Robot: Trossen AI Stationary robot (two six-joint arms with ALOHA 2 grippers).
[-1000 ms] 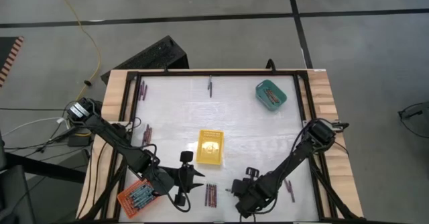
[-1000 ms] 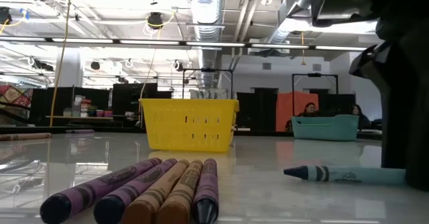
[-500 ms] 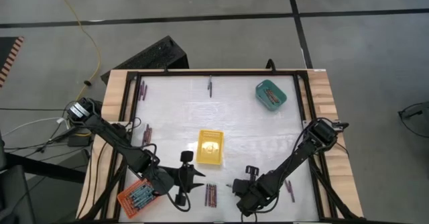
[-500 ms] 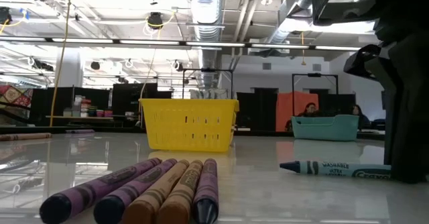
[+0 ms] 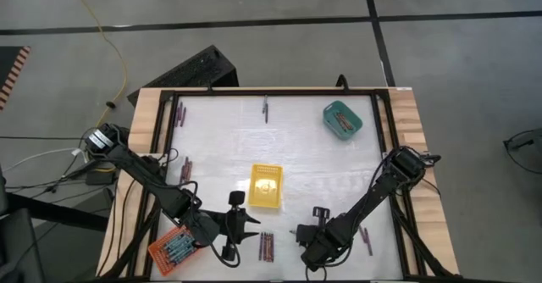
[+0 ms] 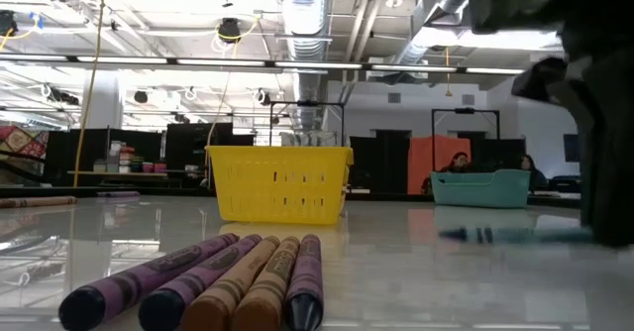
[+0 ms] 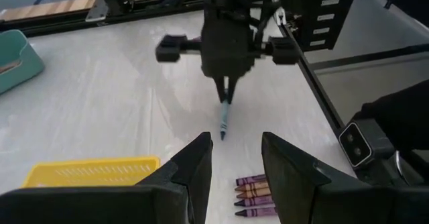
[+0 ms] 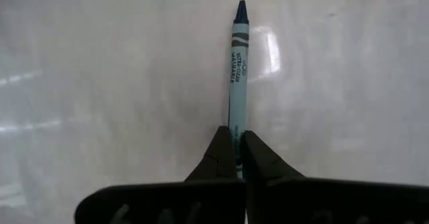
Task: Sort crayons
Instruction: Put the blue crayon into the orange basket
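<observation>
Right gripper (image 8: pixel 234 145) low over the near-centre of the white table (image 5: pixel 313 160), fingers pinched tight on the back end of a blue-grey crayon (image 8: pixel 238 70). Crayon pointing straight out ahead of the fingertips, tip toward the left arm; paper label with dark print readable along its length in the right wrist view. In the low view, same crayon (image 6: pixel 515 236) seen as a thin blurred streak just above the tabletop, running into the dark gripper mass at the right edge.

Left gripper (image 7: pixel 234 158) near the table's front edge, just left of a small cluster of crayons, fingers spread apart with nothing between them. Aimed across at the right gripper.

Cluster of purple and brown crayons (image 6: pixel 213 283) lying side by side on the table, between the two grippers, close to the front edge. Yellow tray (image 5: pixel 266 185) mid-table, just behind that cluster. Orange tray (image 5: pixel 172 248) at the front-left corner beside the left arm, several crayons inside. Teal tray (image 5: pixel 342 119) at the far right, reddish sticks in it. More loose crayons (image 5: pixel 184 169) along the left rail, another pair (image 5: pixel 367 239) near the right rail, one (image 5: pixel 265 108) at the far edge.
</observation>
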